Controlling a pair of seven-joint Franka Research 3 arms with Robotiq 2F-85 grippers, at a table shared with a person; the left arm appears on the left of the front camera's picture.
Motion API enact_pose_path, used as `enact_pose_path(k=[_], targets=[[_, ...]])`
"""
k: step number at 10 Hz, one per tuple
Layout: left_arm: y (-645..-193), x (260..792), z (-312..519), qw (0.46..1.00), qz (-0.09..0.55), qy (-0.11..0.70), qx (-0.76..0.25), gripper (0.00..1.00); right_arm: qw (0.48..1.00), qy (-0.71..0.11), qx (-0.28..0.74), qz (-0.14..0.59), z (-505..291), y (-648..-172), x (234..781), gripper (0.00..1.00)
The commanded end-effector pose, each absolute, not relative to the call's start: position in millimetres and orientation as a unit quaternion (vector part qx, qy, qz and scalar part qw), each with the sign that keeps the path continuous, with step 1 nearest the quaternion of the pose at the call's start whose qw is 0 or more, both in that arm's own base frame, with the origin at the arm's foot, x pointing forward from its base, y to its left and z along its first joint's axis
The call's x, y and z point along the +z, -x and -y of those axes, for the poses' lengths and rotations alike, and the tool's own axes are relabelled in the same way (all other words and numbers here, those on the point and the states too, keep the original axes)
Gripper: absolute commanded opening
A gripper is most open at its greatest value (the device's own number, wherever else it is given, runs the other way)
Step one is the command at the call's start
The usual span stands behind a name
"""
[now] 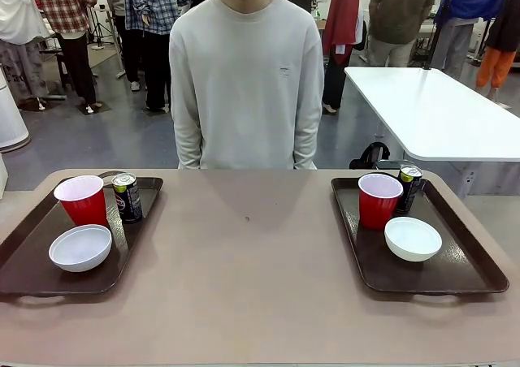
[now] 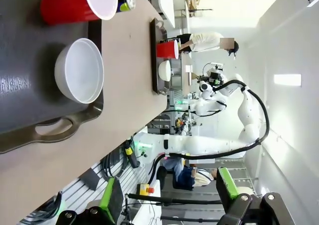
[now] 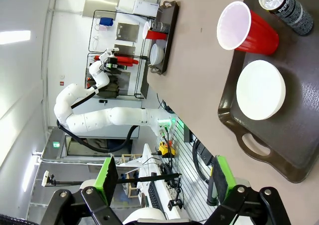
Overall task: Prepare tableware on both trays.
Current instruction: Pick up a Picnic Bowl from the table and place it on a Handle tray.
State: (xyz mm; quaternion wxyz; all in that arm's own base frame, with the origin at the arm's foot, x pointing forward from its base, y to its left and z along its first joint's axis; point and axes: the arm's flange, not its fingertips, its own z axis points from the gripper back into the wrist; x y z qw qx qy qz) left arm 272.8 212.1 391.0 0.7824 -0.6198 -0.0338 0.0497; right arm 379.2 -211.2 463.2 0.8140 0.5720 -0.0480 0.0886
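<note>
- Trays: the left tray lies at the surface's left edge; the right tray lies at the right edge, well apart from the first.
- Left tray contents: a red cup stands upright at the far end, with a dark can just beside it toward the middle of the surface. A white bowl sits nearer the robot's edge, close to the cup.
- Right tray contents: a second red cup stands at the far end, a second dark can touching or just beside it on the outer side. A second white bowl sits nearer the robot's edge.
- Person: a person in a pale sweater stands at the far edge, arms down.
- Left tool: the green-padded fingers stand spread wide, holding nothing, off the near edge by the left tray's handle.
- Right tool: the fingers stand spread wide, holding nothing, off the near edge by the right tray's handle.
</note>
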Motion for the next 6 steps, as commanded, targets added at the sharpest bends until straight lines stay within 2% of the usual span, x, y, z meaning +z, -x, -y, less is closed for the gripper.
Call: enact_pose_path(k=[1, 6], targets=[[-267.2, 386.5, -215.7, 0.779, 0.035, 0.625, 0.043, 1.00, 0.812, -0.576, 0.085, 0.048, 209.4, -376.5, 464.0, 1.00], [-267.2, 386.5, -215.7, 0.779, 0.035, 0.625, 0.043, 1.00, 0.812, -0.576, 0.085, 0.048, 209.4, -376.5, 464.0, 1.00]])
